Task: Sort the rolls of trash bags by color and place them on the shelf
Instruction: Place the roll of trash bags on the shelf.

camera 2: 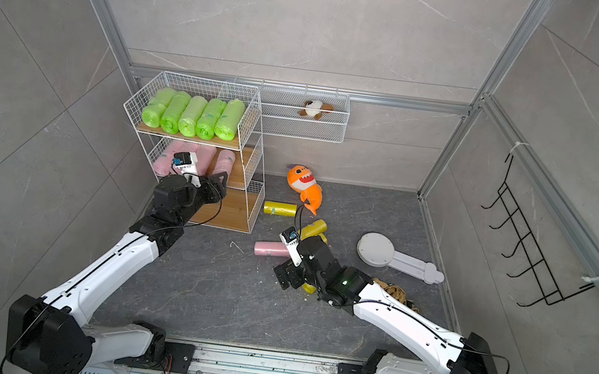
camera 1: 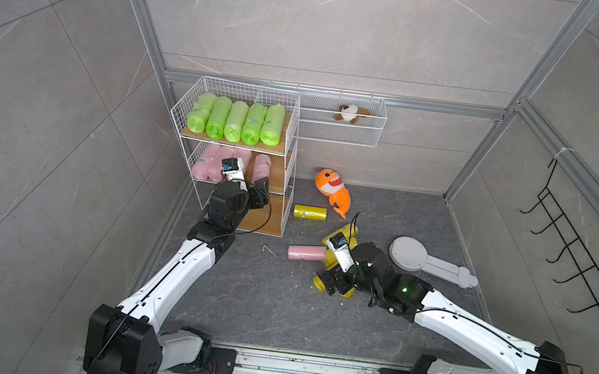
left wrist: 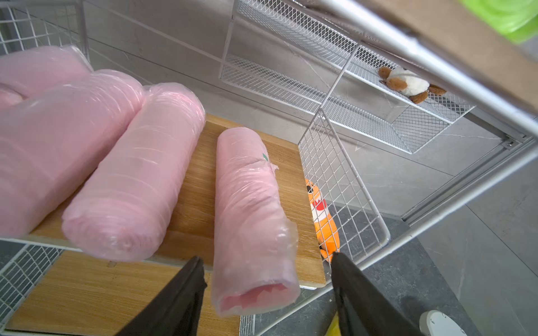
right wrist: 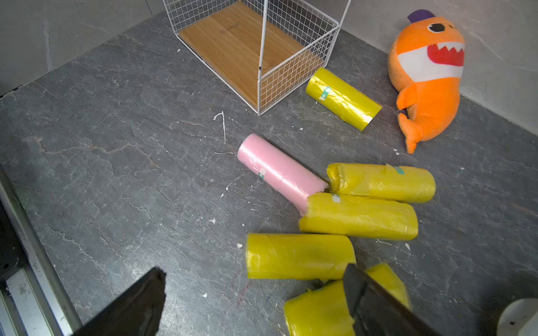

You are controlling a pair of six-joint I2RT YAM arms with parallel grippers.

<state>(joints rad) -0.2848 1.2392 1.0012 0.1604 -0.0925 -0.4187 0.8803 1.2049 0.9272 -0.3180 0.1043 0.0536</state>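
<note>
Nearest the robot, the right hand [right wrist: 253, 275] hangs wide open and empty over a cluster of yellow rolls [right wrist: 358, 216]. They lie flat on the dark table [right wrist: 131, 174], glossy and crinkled, some with a small tape tab. The right wrist view shows four of them, one partly behind a finger. In both top views the arm covers most of the cluster.

A loose pink roll [right wrist: 279, 171] butts one end against two of the yellow ones. In a top view its long axis runs side to side across the table. Beyond it a lone yellow roll [camera 1: 309, 212] also lies crosswise, just beside the bottom tier of the shelf [camera 1: 291, 132].

At the shelf's middle board the left hand [left wrist: 266, 257] is open, with its jaws on either side of the near end of a shelved pink roll [left wrist: 250, 209]. One finger is close to the roll and the other clearly apart. Only the left wrist view shows this gap, because the wrist hides it in the top views. This roll points front to back and its near end overhangs the board's edge. It sits apart from the other pink rolls [left wrist: 134, 174], which are packed side by side.

On the top board five green rolls [camera 1: 236, 120] lie parallel, front to back, with their ends facing the robot.

Farthest back are an orange plush shark [camera 1: 332, 190] by the wall and a wire basket [camera 1: 339, 132] holding a small plush toy [camera 1: 351, 113].
</note>
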